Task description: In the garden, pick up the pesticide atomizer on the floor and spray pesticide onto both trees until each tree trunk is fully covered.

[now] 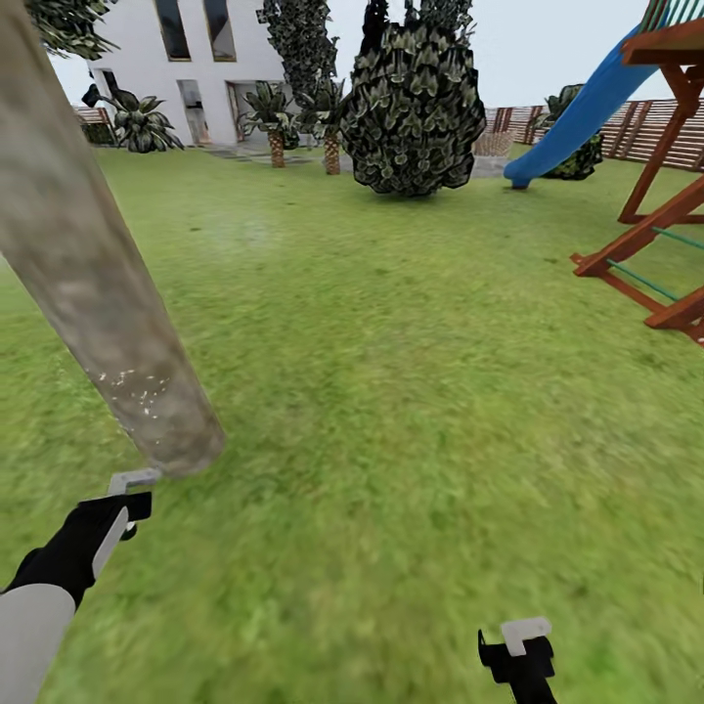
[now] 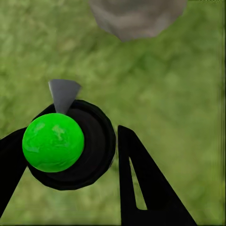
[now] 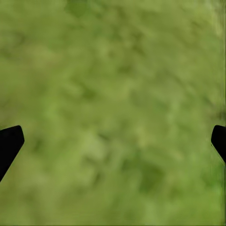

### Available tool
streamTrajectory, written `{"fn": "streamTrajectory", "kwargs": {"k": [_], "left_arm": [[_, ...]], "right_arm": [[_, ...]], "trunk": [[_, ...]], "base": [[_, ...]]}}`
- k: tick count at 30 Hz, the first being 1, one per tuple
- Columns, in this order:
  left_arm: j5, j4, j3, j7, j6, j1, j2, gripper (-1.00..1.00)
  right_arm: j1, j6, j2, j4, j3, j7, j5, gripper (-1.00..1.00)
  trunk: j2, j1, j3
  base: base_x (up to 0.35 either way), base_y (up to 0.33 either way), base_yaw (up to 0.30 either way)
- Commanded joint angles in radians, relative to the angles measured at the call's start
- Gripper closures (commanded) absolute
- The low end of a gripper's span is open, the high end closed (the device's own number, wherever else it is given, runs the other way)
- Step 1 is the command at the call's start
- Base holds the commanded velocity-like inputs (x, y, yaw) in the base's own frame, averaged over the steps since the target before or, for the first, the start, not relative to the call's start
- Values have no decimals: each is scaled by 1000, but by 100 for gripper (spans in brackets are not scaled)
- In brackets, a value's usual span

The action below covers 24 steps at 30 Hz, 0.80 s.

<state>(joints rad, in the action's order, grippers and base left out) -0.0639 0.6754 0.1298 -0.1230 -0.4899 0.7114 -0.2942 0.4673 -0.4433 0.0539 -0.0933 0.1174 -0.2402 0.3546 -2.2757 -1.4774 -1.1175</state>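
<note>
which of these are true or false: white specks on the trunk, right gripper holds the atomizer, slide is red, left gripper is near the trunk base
1. White specks dot the lower tree trunk. True.
2. The right gripper holds the atomizer. False: its fingers are spread over bare grass; the left gripper is shut on the atomizer, a black body with a green ball.
3. The slide is red. False: it is blue, on a reddish-brown wooden frame.
4. The left gripper is near the trunk's base. True.

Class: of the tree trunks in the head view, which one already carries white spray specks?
The thick grey-brown trunk leaning at the picture's left, by the left gripper. The thin-trunked small trees near the house show none.
</note>
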Motion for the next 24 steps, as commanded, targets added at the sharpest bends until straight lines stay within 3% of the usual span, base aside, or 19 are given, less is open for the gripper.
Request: {"fn": "streamTrajectory", "kwargs": {"k": [1, 5, 6, 11, 15, 24], "left_arm": [[-5, 7, 2, -6, -6, 0, 2, 100], [0, -1, 1, -5, 25, 0, -8, 100], [1, -41, 3, -6, 93, 0, -12, 100], [-3, -159, 55, -13, 262, 0, -11, 100], [-4, -166, 56, -50, 286, 0, -3, 100], [-9, -160, 55, -55, 287, 0, 1, 100]], "right_arm": [[1, -3, 0, 1, 8, -2, 11, -100], [1, -3, 0, 3, 7, -2, 12, -100], [1, -3, 0, 3, 7, -2, 12, -100], [1, -3, 0, 3, 7, -2, 12, -100], [1, -3, 0, 3, 7, -2, 12, -100], [1, -3, -1, 3, 7, -4, 12, -100]], "trunk": [[0, 0, -1], [0, 0, -1], [0, 0, -1], [0, 0, -1], [0, 0, -1], [0, 0, -1]], "base": [[70, -273, 29], [84, -273, 7], [99, -273, 0], [127, -271, 0], [191, -230, 139], [247, -178, 274]]}}
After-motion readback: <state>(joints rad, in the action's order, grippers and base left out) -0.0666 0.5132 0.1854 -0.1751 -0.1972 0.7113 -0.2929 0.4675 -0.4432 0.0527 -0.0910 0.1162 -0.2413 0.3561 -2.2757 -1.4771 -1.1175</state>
